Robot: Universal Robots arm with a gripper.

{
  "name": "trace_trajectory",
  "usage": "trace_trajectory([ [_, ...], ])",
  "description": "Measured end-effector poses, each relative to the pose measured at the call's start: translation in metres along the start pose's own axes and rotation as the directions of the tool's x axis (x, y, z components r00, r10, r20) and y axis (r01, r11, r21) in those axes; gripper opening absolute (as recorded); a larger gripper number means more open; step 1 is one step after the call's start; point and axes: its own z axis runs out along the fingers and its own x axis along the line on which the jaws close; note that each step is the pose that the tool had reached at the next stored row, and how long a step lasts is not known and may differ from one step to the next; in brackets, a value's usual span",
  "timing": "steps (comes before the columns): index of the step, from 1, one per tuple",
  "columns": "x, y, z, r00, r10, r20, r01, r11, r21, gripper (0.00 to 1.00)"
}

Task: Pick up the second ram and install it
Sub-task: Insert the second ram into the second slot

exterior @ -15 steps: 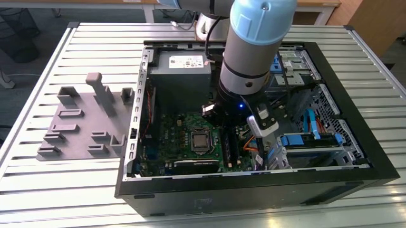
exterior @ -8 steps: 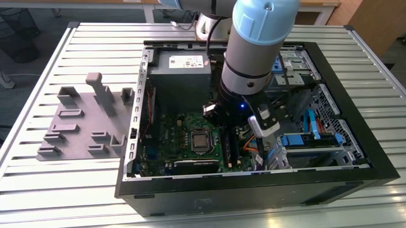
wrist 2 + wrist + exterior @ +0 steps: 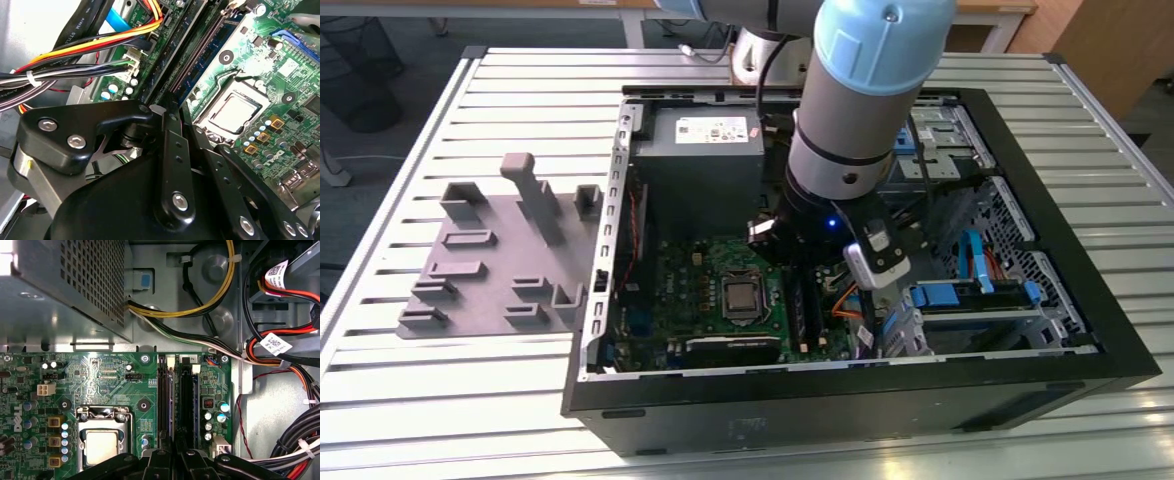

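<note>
The second ram (image 3: 173, 405) is a thin green-blue strip standing on edge along a long black slot of the green motherboard (image 3: 100, 375), beside the CPU socket (image 3: 102, 442). In both wrist views my gripper (image 3: 174, 456) sits near the middle of that strip, its black fingers (image 3: 160, 462) close together on either side of it. The second wrist view shows the ram (image 3: 202, 62) running away from the gripper (image 3: 172, 107) along the slot. In the exterior view the gripper (image 3: 803, 262) is low inside the open computer case (image 3: 854, 395), over the slots.
A grey power supply (image 3: 700, 160) fills the case's far side. Bundles of coloured cables (image 3: 280, 355) lie close beside the slots, and drive bays with blue tabs (image 3: 974, 290) stand at the exterior view's right. A grey fixture with upright posts (image 3: 494, 260) rests on the slatted table outside the case.
</note>
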Motion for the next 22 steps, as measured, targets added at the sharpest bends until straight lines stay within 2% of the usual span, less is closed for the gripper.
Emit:
trace_trajectory([
  [6, 0.0000, 0.0001, -0.0033, 1.0000, 0.000, 0.0000, 0.000, 1.0000, 0.0000, 0.14],
  [15, 0.0001, 0.0001, -0.0038, 1.0000, 0.000, -0.0001, 0.000, 1.0000, 0.0001, 0.14],
  [22, 0.0001, 0.0035, -0.0036, 1.0000, 0.002, 0.0000, -0.002, 1.0000, -0.0001, 0.14],
])
